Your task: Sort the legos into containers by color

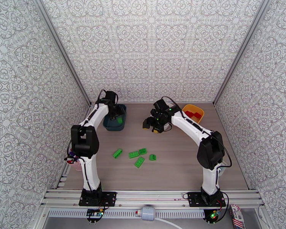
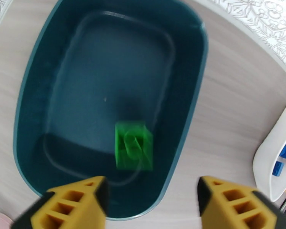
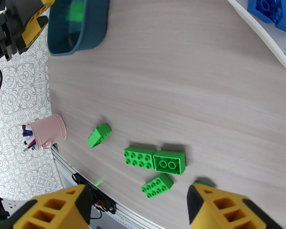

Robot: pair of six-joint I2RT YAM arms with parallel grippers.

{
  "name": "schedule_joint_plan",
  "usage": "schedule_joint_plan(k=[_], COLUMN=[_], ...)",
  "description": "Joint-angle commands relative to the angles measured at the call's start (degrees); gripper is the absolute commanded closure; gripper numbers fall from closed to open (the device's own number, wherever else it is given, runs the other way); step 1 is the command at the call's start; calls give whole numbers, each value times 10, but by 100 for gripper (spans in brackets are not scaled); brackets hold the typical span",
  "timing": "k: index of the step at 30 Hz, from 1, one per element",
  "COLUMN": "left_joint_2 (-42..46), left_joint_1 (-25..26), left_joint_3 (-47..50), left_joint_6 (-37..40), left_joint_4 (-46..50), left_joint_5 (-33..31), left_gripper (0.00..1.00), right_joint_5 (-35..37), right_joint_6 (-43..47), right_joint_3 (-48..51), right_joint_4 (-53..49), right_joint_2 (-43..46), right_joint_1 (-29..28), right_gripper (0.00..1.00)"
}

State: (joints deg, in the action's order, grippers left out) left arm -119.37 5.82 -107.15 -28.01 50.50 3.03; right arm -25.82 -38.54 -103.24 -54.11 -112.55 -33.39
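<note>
My left gripper (image 2: 152, 203) hangs open above the dark teal container (image 2: 105, 65). A blurred green lego (image 2: 134, 145) is below its fingers, inside the tub and free of them. From above, the left gripper (image 1: 115, 111) sits over the teal container (image 1: 114, 128) with the green lego (image 1: 120, 120) in it. Several green legos (image 1: 134, 154) lie mid-table. My right gripper (image 3: 139, 210) is open and empty above the green legos (image 3: 169, 162). The white container (image 3: 257, 31) holds blue legos (image 3: 270, 8). The yellow container (image 1: 185, 108) holds red legos (image 1: 194, 113).
A pink cup (image 3: 47, 130) with pens stands at the table's near left edge, close to the left arm's base. The white container's rim (image 2: 274, 157) lies just right of the teal one. Patterned walls close in the table on three sides.
</note>
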Motion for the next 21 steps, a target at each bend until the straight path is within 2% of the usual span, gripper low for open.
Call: schedule_joint_plan(k=[1,5,10,14,18,21], left_joint_2=[28,82,152,198,227,240], left_joint_1=[5,30,89,167,248,308], left_joint_3=[3,58,151,228,298,340], left_joint_6=[15,38,67,78,62,61], left_joint_4=[23,10,-16,-31,-59,-65], left_joint_5=[-12,-13,13,30,83,71], left_gripper=[29,29,30,30,31,30], right_joint_5=[21,47,72,96,118,125], right_joint_6=[5,-2,-14,-26,-35,-45], right_joint_3=[37,108,197,268,337,396], right_joint_4=[-4,5,14,17,11,13], right_joint_2=[32,74,123,167,217,268], right_joint_1=[4,4,4,5,11,23], right_gripper=[27,27,28,28,27,26])
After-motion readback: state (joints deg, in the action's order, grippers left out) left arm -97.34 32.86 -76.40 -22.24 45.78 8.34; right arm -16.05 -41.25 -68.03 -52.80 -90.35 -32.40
